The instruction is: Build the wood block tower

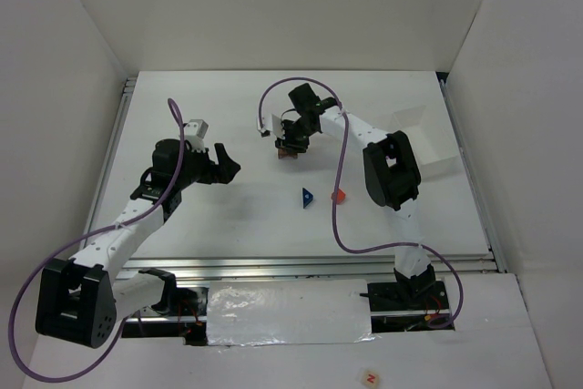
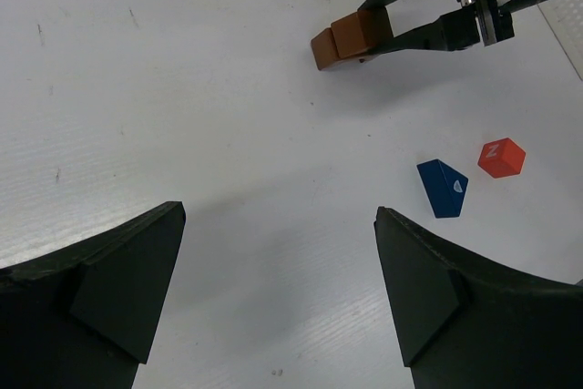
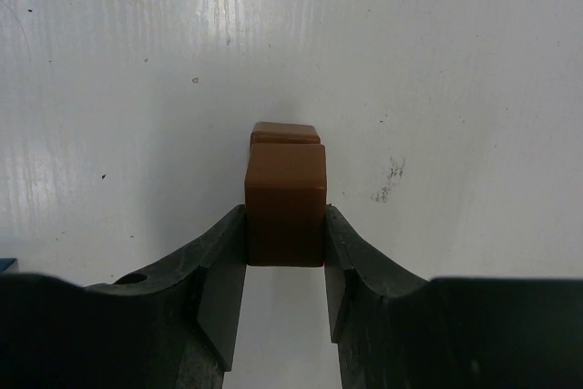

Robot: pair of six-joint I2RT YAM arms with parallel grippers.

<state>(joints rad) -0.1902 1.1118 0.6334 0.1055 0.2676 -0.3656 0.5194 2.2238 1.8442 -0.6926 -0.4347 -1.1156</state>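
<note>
Two of four pieces meet | right fingers (image 3: 223,271) clamped on brown block (image 3: 285,211), touching second brown block (image 3: 285,132) | left fingers (image 2: 118,280) spread, empty | red cube (image 2: 501,158), blue wedge (image 2: 444,188) loose on worktop (image 2: 182,88) near second brown block, unstacked | tower judged barely begun

White table (image 1: 228,225) boxed by plain white walls (image 1: 273,6); metal rail (image 1: 301,268) along near edge; soft even light.

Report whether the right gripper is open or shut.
The right gripper is shut on a brown block: both fingers press its sides in the right wrist view. A second brown block lies just beyond.
</note>
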